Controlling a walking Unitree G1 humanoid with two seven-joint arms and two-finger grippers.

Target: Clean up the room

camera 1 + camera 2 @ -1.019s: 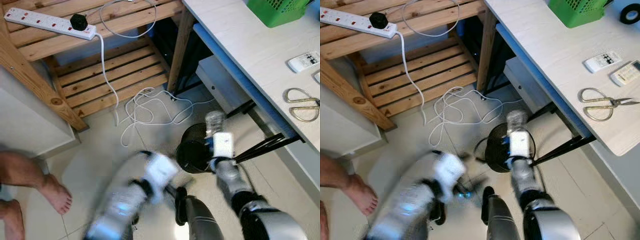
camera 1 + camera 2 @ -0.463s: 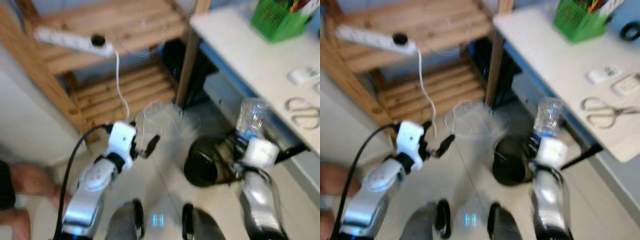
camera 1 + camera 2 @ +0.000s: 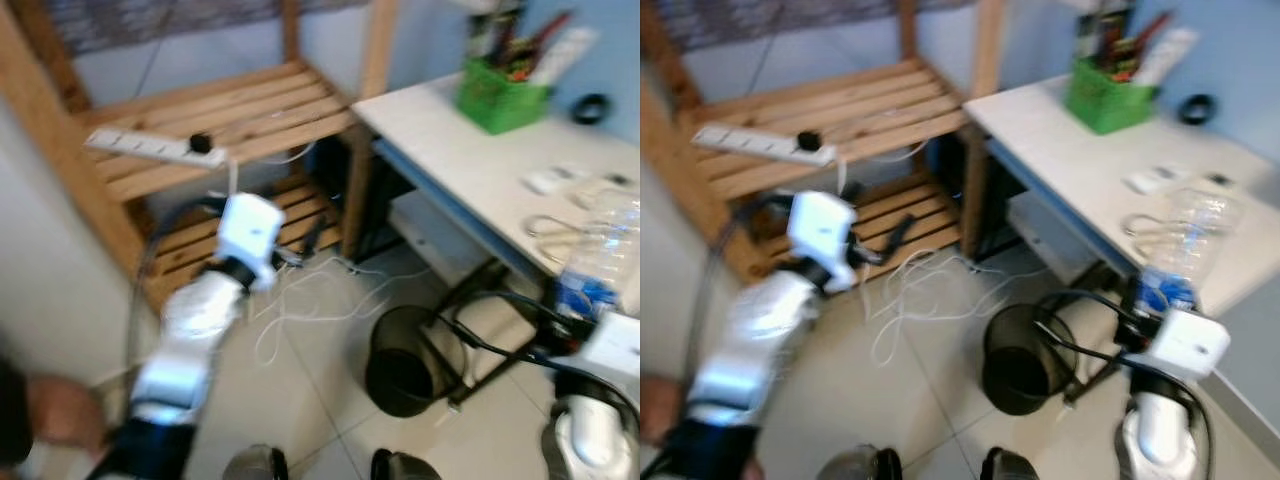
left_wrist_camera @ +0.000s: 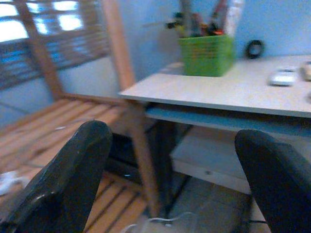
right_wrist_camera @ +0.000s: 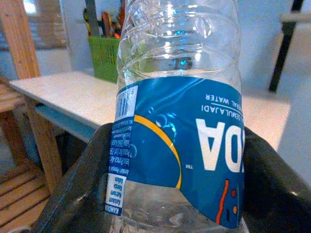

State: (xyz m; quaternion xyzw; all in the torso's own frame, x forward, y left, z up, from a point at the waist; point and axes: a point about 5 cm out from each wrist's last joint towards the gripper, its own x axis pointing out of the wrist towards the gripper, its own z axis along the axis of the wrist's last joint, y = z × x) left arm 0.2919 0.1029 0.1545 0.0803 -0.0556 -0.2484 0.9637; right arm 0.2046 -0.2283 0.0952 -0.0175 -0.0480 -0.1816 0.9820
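Observation:
A clear plastic water bottle [image 5: 180, 131] with a blue label is held upside down in my right gripper [image 3: 1155, 298], which is shut on its lower half; black fingers [image 5: 80, 189] press both sides. The bottle [image 3: 600, 250] hangs beside the white table's [image 3: 470, 165] front edge, to the right of and above a black waste bin [image 3: 405, 362] on the floor. My left gripper [image 3: 890, 238] is held out toward the wooden shelf [image 3: 215, 110], open, with nothing between its fingers [image 4: 73, 179].
On the table are a green basket [image 3: 497, 98] of pens, scissors [image 3: 550, 228], small remotes and a black tape roll [image 3: 1196, 107]. A white power strip [image 3: 150, 148] lies on the shelf; white cables [image 3: 320, 300] trail on the tiles. A person's blurred leg [image 3: 50, 420] is at the lower left.
The camera has tilted up and shifted. My right gripper has risen with the bottle from over the bin to above table height. My left arm has stretched out toward the shelf.

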